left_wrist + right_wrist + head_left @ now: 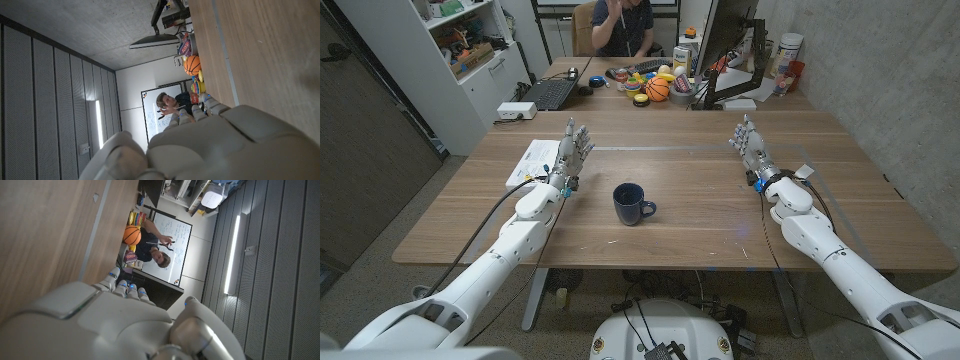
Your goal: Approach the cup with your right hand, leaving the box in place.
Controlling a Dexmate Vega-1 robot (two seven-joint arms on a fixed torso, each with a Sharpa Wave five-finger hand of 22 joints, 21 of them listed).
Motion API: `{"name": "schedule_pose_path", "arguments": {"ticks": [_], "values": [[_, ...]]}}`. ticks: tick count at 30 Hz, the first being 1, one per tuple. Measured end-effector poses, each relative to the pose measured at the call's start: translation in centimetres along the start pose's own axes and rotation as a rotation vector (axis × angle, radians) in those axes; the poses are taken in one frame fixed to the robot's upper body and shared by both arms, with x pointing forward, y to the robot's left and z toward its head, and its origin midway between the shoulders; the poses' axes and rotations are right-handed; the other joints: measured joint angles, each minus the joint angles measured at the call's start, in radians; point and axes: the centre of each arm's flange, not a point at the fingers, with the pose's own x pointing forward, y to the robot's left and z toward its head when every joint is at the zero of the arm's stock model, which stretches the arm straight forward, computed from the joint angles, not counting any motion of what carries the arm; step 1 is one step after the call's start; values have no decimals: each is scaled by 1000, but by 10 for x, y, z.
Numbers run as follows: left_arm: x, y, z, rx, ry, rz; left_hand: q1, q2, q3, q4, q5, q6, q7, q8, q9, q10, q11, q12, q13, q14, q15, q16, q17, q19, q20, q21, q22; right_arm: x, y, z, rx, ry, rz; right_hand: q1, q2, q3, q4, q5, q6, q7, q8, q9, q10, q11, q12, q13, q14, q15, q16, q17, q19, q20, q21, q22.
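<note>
R hand (752, 148) is up on its edge on the right side of the table (700, 215), fingers apart & pointing away, holding nothing. L hand (572, 152) stands the same way on the left side, fingers apart, holding nothing. The table is big, wood. A person (620, 25) sits at the far end by a laptop (552, 92) & a small basketball (658, 89). Paper (531, 160) lies by the L hand. The dark blue cup (630, 204) stands upright between the arms, near the front, well apart from both hands.

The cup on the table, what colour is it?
The cup is dark navy blue, handle included; the head view shows it best.
</note>
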Motion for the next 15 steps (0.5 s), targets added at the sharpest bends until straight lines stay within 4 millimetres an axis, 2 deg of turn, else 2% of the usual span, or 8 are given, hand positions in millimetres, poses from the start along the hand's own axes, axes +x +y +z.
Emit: {"name": "schedule_pose_path", "arguments": {"ticks": [4,5,7,8,10,13,15], "values": [[0,-1,-2,-26,-5,-6,0,0,0,0,0,0,0,0,0,0,0,0,0,0,0,0,0,0,0,0,0,3,5,9,0,-22,3,0,0,0,0,0,0,0,0,0,0,0,0,0,0,0,0,-1,0,0,0,4],[0,0,-3,-32,-6,-7,0,0,0,0,0,0,0,0,0,0,0,0,0,0,0,0,0,0,0,0,0,4,7,11,-3,-27,7,0,0,0,0,0,-7,-8,0,0,0,0,0,0,-2,2,0,-2,-4,19,0,3],[0,0,-3,-39,-8,-8,0,0,0,0,0,0,0,0,0,0,0,0,0,0,0,0,0,0,0,0,0,5,9,15,-6,-35,13,7,7,-1,-1,0,-6,-34,0,0,0,0,0,-2,-5,24,0,-5,-2,80,0,2],[0,0,-3,-41,-9,-7,0,0,0,0,0,0,0,0,0,0,0,0,0,0,0,0,0,0,0,0,0,5,10,15,-11,-35,19,11,11,-6,-6,0,-4,-46,6,0,0,0,0,-3,-5,35,0,-7,-1,110,0,2],[0,0,-4,-48,-11,-11,0,0,0,0,0,0,0,0,0,0,0,0,0,0,0,0,0,0,0,0,0,5,11,18,-5,-45,22,18,14,-8,-15,0,-4,-60,8,-1,0,0,0,-3,-4,55,0,-8,-1,154,0,-2],[0,0,-4,-55,-14,-14,0,0,0,0,0,0,0,0,0,0,0,0,0,0,0,0,0,0,0,0,0,5,12,21,-10,-57,20,37,13,-12,-29,0,-3,-76,8,-3,6,-6,0,-3,-3,61,0,-12,-1,193,-6,-3],[0,0,-5,-59,-14,-14,0,0,0,0,0,0,0,0,0,0,0,0,0,0,0,0,0,0,0,0,0,4,14,23,-18,-60,31,55,-5,-21,-41,0,-5,-78,8,-3,8,-8,0,-3,-2,47,0,-12,10,213,-9,-3]]}}
